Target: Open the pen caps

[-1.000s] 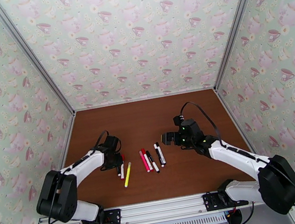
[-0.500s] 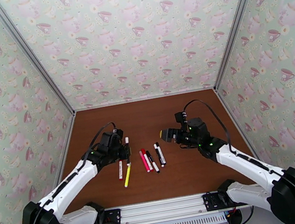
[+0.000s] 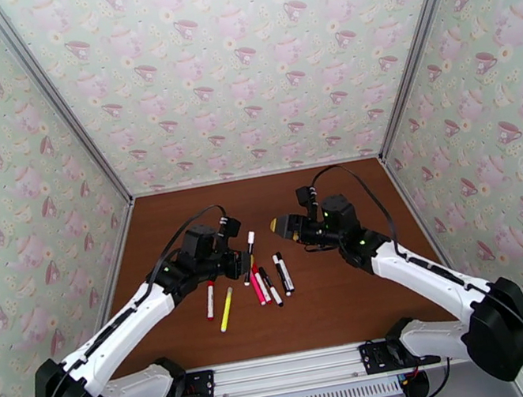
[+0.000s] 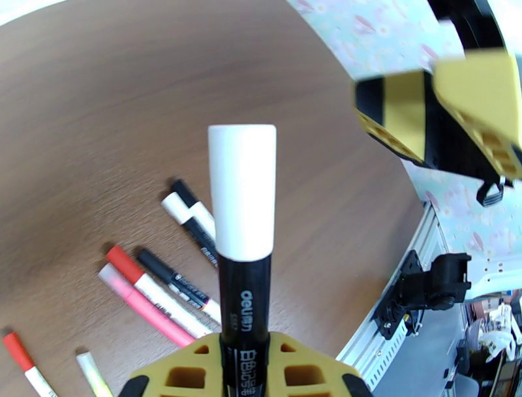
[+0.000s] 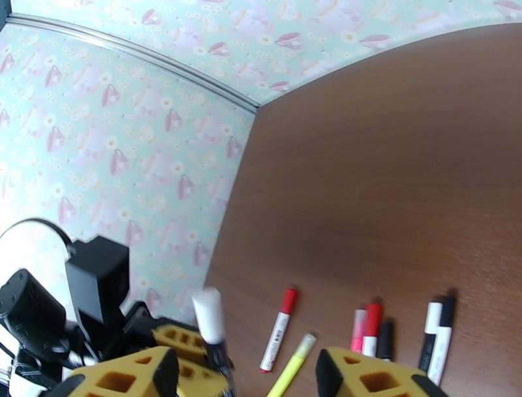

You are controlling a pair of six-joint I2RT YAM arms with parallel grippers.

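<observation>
Pens [image 3: 270,285] lie scattered on the brown table [image 3: 343,302], and one more is up in our grasp. Our left gripper [image 3: 233,261] is clenched on the black barrel of the held pen [image 4: 245,313]. It stands straight out from between the yellow fingers [image 4: 169,379], and its white cap [image 4: 242,192] sits on the far end, well clear of the fingertips. Our right gripper [image 3: 280,226] is spread wide with nothing in it, its fingers [image 5: 130,375] far apart. The white cap is near their tips but apart from both. Seven loose pens rest on the table below the two grippers. Under our left fingers lie a white pen [image 3: 210,303] with a red cap [image 5: 288,301] and a yellow pen [image 3: 226,309], side by side. Below the gap between the grippers lie a pink pen [image 3: 254,287], a red-capped pen [image 3: 260,282] and a black pen [image 4: 173,281], close together. Nearest below our right fingers we see two black-and-white pens [image 3: 282,270] touching along their length.
</observation>
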